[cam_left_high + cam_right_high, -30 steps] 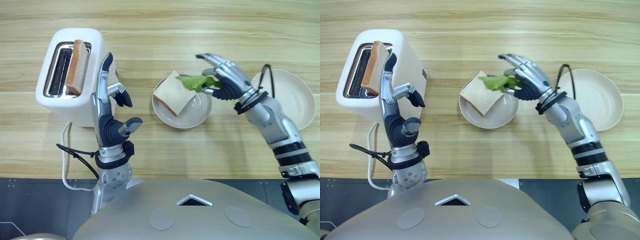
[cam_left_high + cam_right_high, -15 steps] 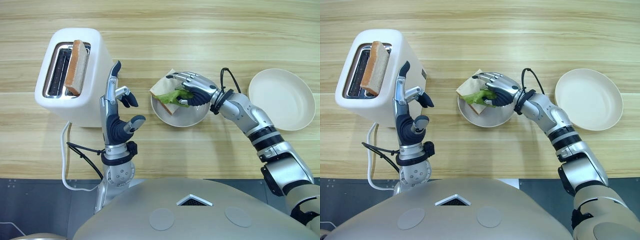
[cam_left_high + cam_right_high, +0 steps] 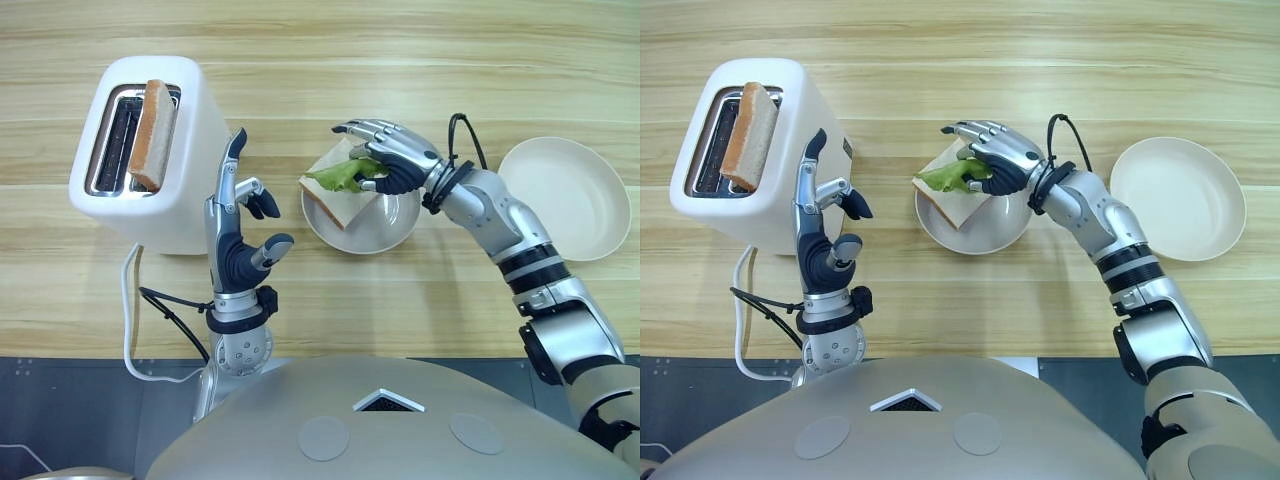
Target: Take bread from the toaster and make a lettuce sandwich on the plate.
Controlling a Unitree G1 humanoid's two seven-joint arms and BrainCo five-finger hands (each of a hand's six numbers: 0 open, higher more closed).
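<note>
Our right hand (image 3: 398, 160) pinches the lettuce leaf (image 3: 338, 178) just above the bread slice (image 3: 340, 207) on the plate (image 3: 390, 232); our left hand (image 3: 238, 245), loosely open and empty, stands nearer the toaster (image 3: 195, 110) and its second slice (image 3: 155, 120).

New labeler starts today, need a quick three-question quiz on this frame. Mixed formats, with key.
1. True or false: the right hand holds the lettuce over the bread on the plate.
2. How many slices stand in the toaster?
3. The left hand is: A) gripping the toaster, B) holding bread, C) empty, beside the toaster.
Key: 1 true; 2 one; 3 C.
</note>
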